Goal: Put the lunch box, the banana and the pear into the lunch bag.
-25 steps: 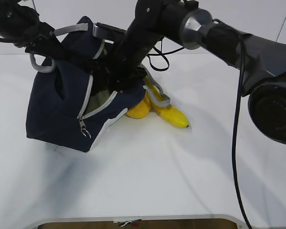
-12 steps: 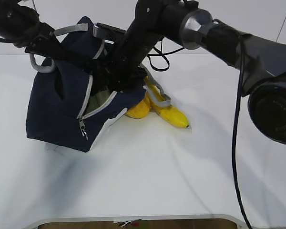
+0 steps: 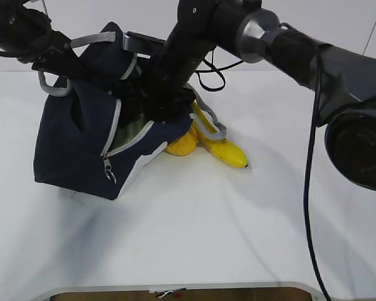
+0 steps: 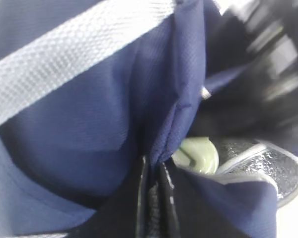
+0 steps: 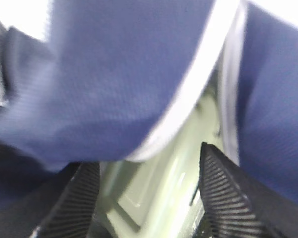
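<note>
At the far left, the left tool (image 4: pixel 156 198) is clamped shut on a fold of the lunch bag (image 3: pixel 81 144), holding its mouth up and open above the desk (image 3: pixel 194 232). To its right, the right tool (image 5: pixel 149 198) is reached down into that mouth, its fingers (image 5: pixel 223 198) spread apart with the pale green lunch box (image 5: pixel 154 183) lying between them inside the bag; whether they touch it is unclear. The step in hand looks like letting the box go, so it would be done well by widening fully, then lifting straight out without snagging the zipper edge or the grey handle (image 3: pixel 210 128), while the left tool keeps the mouth taut. Just beyond the right tool, outside the bag, lie the pear (image 3: pixel 183 144) and the banana (image 3: pixel 225 152), touching each other. Counted: one bag, one box, one pear, one banana.
</note>
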Motion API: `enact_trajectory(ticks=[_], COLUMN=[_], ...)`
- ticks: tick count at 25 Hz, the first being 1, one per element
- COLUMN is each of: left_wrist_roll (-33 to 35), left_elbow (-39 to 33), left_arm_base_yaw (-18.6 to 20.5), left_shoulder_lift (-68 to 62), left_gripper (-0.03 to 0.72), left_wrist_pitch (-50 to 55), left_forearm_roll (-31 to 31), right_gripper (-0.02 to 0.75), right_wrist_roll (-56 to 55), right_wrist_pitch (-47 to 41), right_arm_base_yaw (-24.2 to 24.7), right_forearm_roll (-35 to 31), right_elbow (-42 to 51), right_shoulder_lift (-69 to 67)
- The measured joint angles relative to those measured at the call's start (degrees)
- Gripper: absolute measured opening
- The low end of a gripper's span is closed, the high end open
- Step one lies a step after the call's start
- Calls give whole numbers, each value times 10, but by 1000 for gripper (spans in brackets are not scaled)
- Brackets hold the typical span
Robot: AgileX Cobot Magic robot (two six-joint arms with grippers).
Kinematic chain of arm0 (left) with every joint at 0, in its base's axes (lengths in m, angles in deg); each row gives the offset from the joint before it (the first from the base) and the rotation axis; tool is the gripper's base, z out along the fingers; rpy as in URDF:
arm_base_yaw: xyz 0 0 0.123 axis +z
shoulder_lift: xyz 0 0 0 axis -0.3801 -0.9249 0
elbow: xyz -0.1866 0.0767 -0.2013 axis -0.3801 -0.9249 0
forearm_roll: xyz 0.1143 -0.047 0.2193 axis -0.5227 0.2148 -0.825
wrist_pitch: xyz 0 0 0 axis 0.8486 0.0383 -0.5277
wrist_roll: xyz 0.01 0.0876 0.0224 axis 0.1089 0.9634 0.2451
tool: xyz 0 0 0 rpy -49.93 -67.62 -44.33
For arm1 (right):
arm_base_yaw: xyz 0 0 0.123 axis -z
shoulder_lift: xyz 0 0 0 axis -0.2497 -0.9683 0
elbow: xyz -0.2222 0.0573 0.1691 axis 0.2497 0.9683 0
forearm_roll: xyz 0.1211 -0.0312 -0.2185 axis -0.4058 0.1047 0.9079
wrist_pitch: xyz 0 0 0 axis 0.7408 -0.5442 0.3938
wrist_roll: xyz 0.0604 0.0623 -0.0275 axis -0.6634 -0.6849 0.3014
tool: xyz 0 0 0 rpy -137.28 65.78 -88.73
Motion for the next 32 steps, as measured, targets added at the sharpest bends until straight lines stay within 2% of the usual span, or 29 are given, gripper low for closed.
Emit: enact_trajectory(ticks=[9,14,20,25,32], left_wrist_roll=[0,0,0,0,0], left_elbow=[0,0,0,0,0], left_arm_base_yaw=[0,2,27,44,59], left_shoulder_lift=[0,0,0,0,-1], left_gripper=[12,12,12,12,12], left_wrist_pitch=[-3,-5,5,9,20], left_forearm_roll=[-3,-3,-3,-3,-3], right_gripper=[501,501,501,501,501], right_wrist_roll=[-10,-15,-16,-16,-16], right_wrist_pitch=[-18,-19,-20,-20,-20], right_arm_base_yaw=[0,0,0,0,0], right_forearm_roll=[22,44,96,116,171], right_elbow=[-126,-136,-136,-99,28], right_shoulder_lift=[-1,7,31,54,143])
